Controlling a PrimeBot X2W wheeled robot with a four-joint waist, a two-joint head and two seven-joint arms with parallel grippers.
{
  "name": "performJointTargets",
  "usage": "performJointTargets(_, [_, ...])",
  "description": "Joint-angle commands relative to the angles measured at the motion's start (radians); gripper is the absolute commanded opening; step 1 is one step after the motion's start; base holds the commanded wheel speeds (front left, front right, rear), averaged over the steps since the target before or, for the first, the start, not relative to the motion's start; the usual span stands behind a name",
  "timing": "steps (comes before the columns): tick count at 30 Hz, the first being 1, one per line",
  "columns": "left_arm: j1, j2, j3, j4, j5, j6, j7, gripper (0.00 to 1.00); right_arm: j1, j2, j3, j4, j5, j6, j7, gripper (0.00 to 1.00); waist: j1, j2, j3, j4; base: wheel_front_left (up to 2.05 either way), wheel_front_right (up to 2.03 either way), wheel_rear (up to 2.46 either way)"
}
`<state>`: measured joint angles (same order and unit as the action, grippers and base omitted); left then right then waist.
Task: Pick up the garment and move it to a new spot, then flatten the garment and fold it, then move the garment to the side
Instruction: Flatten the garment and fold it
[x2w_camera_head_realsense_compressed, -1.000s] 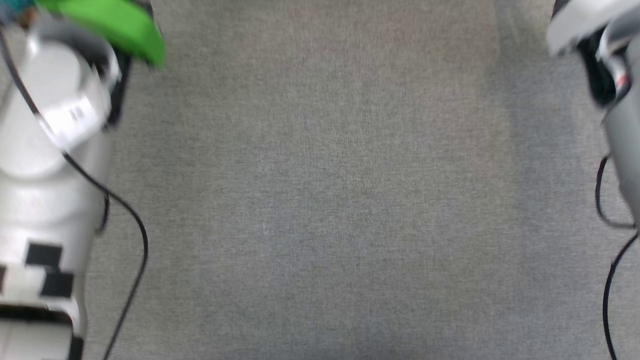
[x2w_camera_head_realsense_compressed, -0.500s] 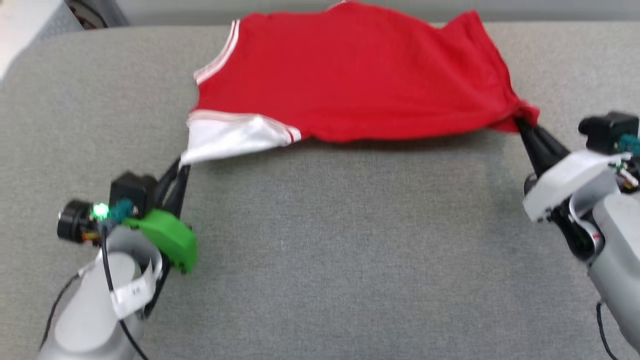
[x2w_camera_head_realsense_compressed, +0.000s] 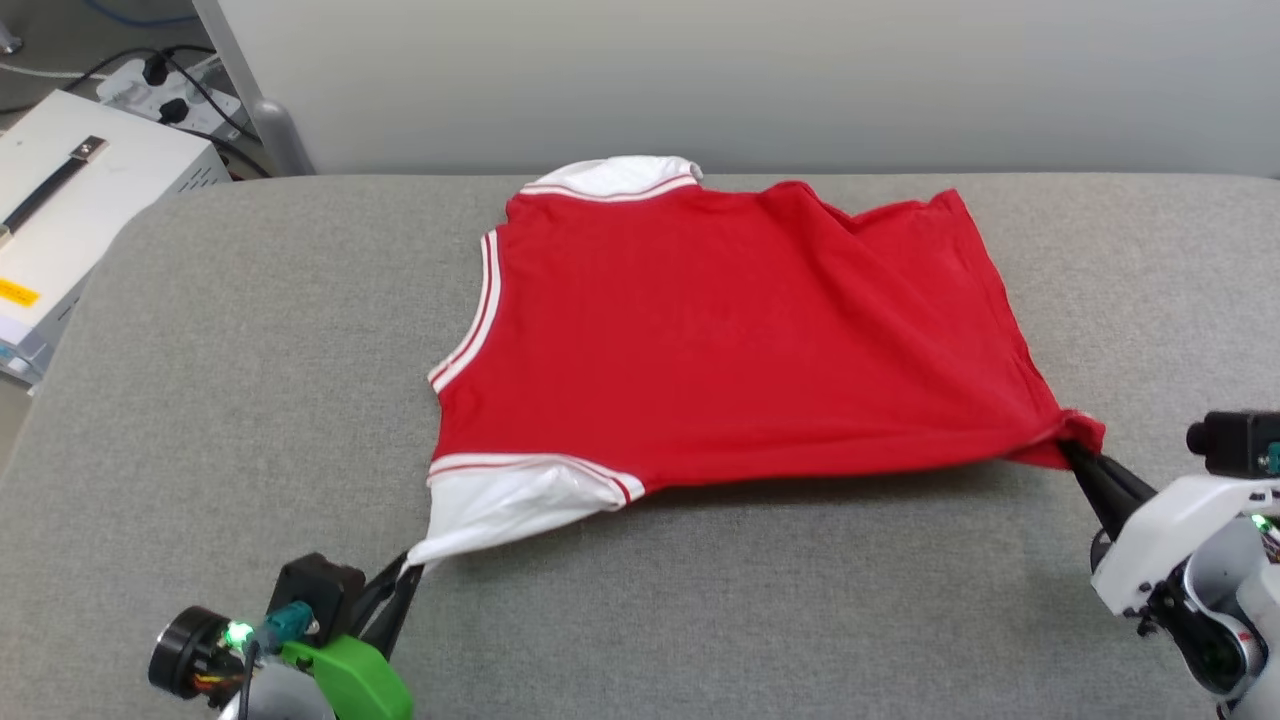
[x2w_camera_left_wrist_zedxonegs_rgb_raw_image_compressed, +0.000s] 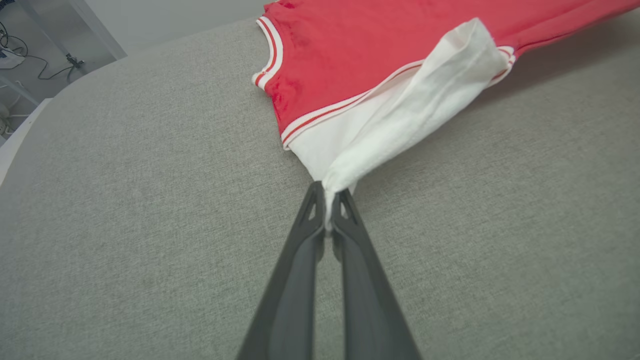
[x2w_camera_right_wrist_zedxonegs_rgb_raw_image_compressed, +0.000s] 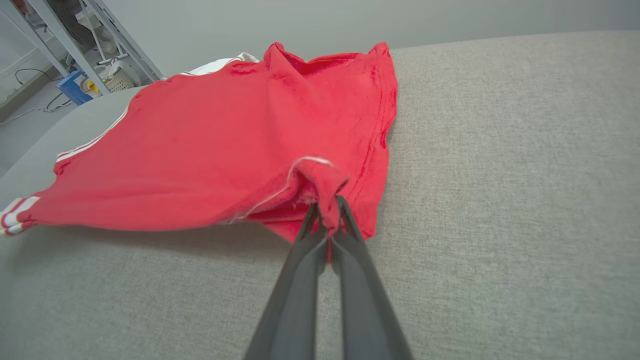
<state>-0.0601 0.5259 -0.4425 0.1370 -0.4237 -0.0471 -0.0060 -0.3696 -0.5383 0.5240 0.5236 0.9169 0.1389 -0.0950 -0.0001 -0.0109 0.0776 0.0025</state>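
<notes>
The garment (x2w_camera_head_realsense_compressed: 720, 340) is a red jersey with white sleeves and striped trim, spread over the grey padded table (x2w_camera_head_realsense_compressed: 250, 350), plain red side up; no lettering shows. My left gripper (x2w_camera_head_realsense_compressed: 405, 580) is shut on the tip of the near white sleeve (x2w_camera_left_wrist_zedxonegs_rgb_raw_image_compressed: 400, 125), which is pulled out to a point toward me. My right gripper (x2w_camera_head_realsense_compressed: 1075, 450) is shut on the bunched red hem corner (x2w_camera_right_wrist_zedxonegs_rgb_raw_image_compressed: 320, 182) at the garment's right. The near edge is lifted slightly above the table between the two grips. The other white sleeve (x2w_camera_head_realsense_compressed: 620, 172) pokes out at the far edge.
A white box with a black handle (x2w_camera_head_realsense_compressed: 70, 200) and a power strip with cables (x2w_camera_head_realsense_compressed: 170, 80) stand left of the table. A metal rack leg (x2w_camera_head_realsense_compressed: 265, 115) rises at the back left, and a pale wall lies behind. Bare grey cushion lies in front of the garment.
The head camera has tilted up, from bare cushion and forearms to the whole garment. Both grippers keep their hold; more of the garment lies spread on the table now.
</notes>
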Motion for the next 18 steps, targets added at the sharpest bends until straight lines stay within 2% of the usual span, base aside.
performJointTargets(1, [0.039, 0.015, -0.005, -0.027, -0.011, 0.008, 0.014, 0.00, 0.045, -0.016, -0.009, -0.012, 0.023, -0.008, 0.017, 0.00, 0.0001, 0.0109, -0.038, 0.006, 0.00, 0.00, 0.00])
performJointTargets(11, [0.237, 0.092, -0.056, -0.196, -0.063, 0.000, 0.137, 0.00, 0.283, -0.082, -0.050, -0.150, 0.115, -0.008, 0.154, 0.00, 0.0001, 0.0109, -0.113, 0.007, 0.00, 0.00, 0.00])
performJointTargets(18, [0.331, 0.154, -0.092, -0.276, -0.128, -0.028, 0.237, 0.00, 0.428, -0.116, -0.120, -0.236, 0.129, -0.008, 0.253, 0.00, 0.0001, 0.0109, -0.139, 0.004, 0.00, 0.00, 0.00])
